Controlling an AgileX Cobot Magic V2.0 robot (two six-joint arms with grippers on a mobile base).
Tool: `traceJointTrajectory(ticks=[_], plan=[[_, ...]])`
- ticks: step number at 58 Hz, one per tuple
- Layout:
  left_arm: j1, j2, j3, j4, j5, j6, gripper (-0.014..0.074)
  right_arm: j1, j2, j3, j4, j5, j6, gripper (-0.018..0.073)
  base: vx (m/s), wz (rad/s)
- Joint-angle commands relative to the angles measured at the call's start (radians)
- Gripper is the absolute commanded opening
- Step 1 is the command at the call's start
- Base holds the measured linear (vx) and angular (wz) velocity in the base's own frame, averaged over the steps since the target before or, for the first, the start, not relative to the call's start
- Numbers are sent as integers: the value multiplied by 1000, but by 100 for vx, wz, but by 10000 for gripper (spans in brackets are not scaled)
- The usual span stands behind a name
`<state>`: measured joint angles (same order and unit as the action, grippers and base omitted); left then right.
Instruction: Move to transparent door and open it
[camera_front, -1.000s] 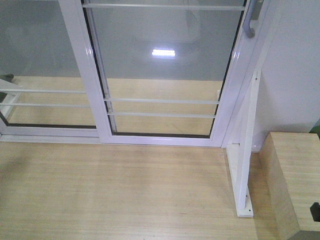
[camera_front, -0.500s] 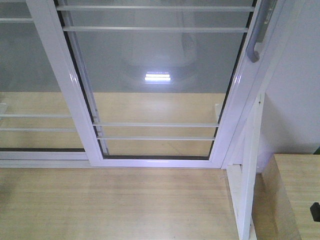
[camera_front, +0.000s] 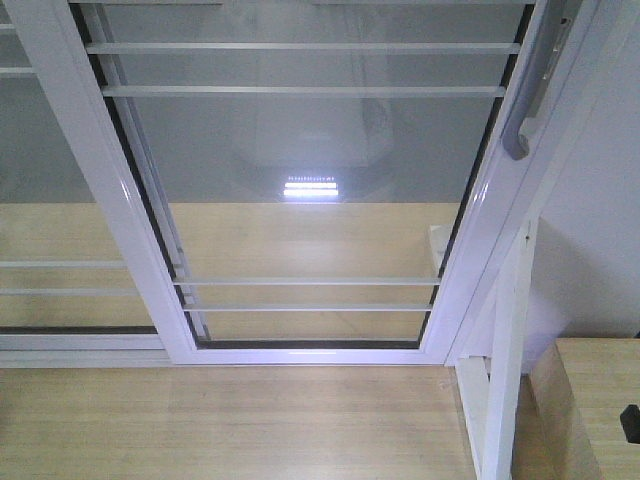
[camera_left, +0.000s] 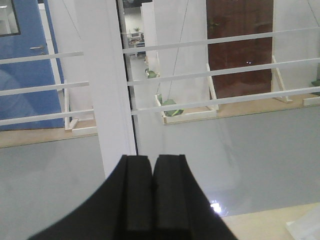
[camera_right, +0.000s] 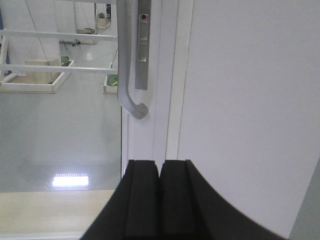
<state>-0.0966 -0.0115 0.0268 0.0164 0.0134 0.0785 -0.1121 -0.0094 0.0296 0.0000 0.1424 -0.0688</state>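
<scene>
Facing you across the wooden floor (camera_front: 230, 420), the transparent door (camera_front: 310, 180) fills the far side; its curved grey pull handle (camera_front: 527, 100) sits on the right stile; your right gripper (camera_right: 160, 167) points at that handle, near but apart, fingers pressed together; your left gripper (camera_left: 152, 162) faces the glass, fingers together too.

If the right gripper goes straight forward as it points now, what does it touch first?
Probably the white stile of the transparent door, just right of the curved lower end of the grey handle. The right gripper is shut; depth is unclear.
</scene>
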Motion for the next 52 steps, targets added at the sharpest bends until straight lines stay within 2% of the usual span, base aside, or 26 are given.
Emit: traceJointTrajectory(ticks=[1,20,52], plan=[[-4,-3,23,-10,-80,-7,-6,-3,-11,14,0,-83,-6,-8,15,-1],[-7,31,23,-10,-103,-7,-6,-5,20,14,0,-99,-6,-8,9,-2],[-7,36,23,-10,-77,-7,-6,-3,36,14,0,-72,-6,-8,0,0]])
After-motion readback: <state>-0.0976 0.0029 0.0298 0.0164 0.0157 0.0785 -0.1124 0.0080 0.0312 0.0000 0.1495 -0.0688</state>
